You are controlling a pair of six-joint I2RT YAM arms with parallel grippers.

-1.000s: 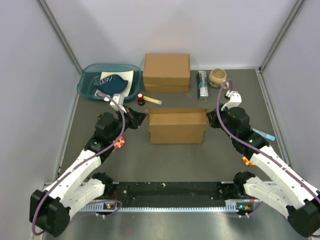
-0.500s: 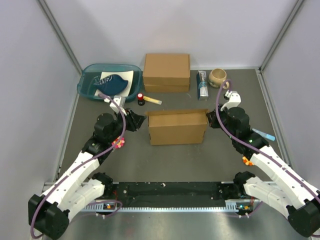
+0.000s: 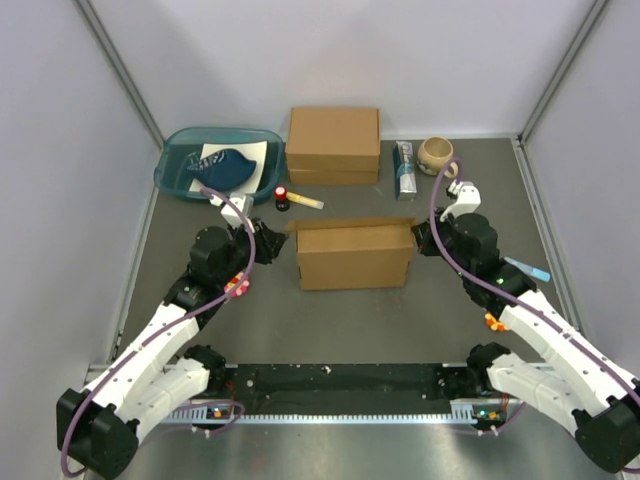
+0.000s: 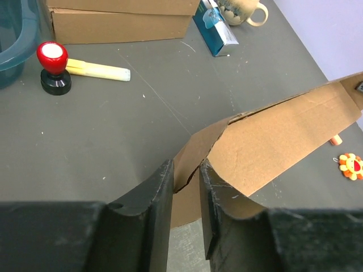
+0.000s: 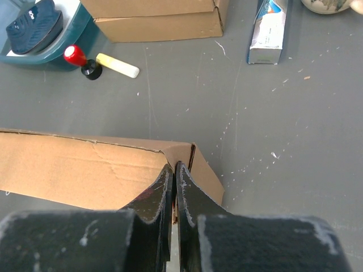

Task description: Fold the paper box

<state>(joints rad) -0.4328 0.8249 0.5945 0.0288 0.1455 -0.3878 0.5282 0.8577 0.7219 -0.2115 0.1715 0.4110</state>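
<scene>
The paper box (image 3: pixel 355 258) stands as a brown, partly folded shell in the middle of the table, also seen in the left wrist view (image 4: pixel 283 141) and the right wrist view (image 5: pixel 74 170). My left gripper (image 3: pixel 272 240) is at its left end, open. A torn-looking corner flap pokes between its fingers (image 4: pixel 186 164) without being pinched. My right gripper (image 3: pixel 420 240) is at the box's right end. Its fingers (image 5: pixel 173 166) are pressed together on a thin cardboard edge at that corner.
A thicker brown box (image 3: pixel 333 143) sits at the back, with a teal tray (image 3: pixel 172 178) to its left. A red-topped stamp (image 3: pixel 282 196) and a yellow marker (image 3: pixel 306 201) lie between. A blue carton (image 3: pixel 404 170) and a mug (image 3: pixel 436 153) are at back right. A blue pen (image 3: pixel 528 268) lies right.
My left gripper has opened, let go of the box's left corner and drawn back slightly to the left. The right gripper and the box have stayed put.
</scene>
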